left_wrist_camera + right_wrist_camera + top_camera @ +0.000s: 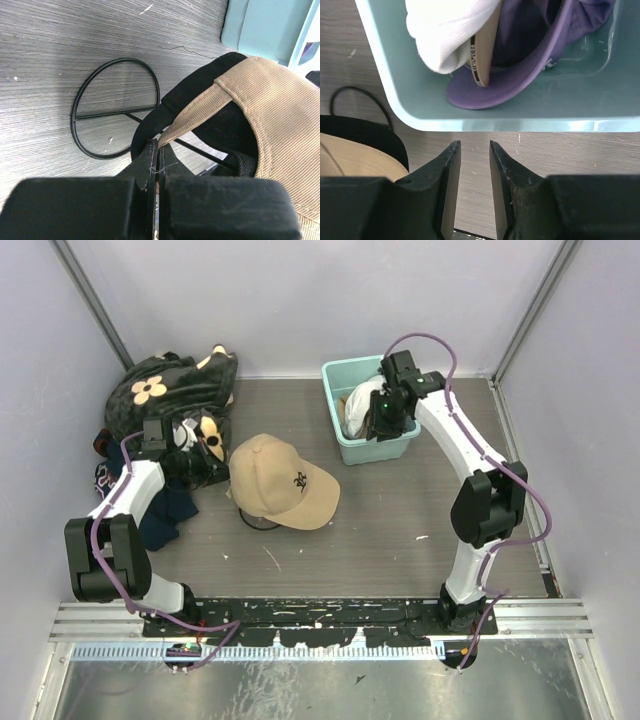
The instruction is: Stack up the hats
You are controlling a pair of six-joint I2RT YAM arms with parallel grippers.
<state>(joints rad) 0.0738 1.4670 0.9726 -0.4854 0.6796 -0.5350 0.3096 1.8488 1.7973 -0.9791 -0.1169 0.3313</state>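
Top view: seeing tan cap (275, 475) sitting mid-surface (400, 530), curved brim, small dark front logo. Seeing white cap (362, 398) lying in teal bin (375, 452) at the back, just right of centre.
Left wrist: seeing left pincer (157, 147) pinching fully shut on tan cap's ribbed back edge, black lining showing underneath, wire ring (82, 100) resting on surface just beside.
Right wrist: seeing right pincer (474, 150) standing partly open, gripping nothing, hanging just outside bin wall. Seeing white cap overlapping purple cap (490, 97) inside bin.
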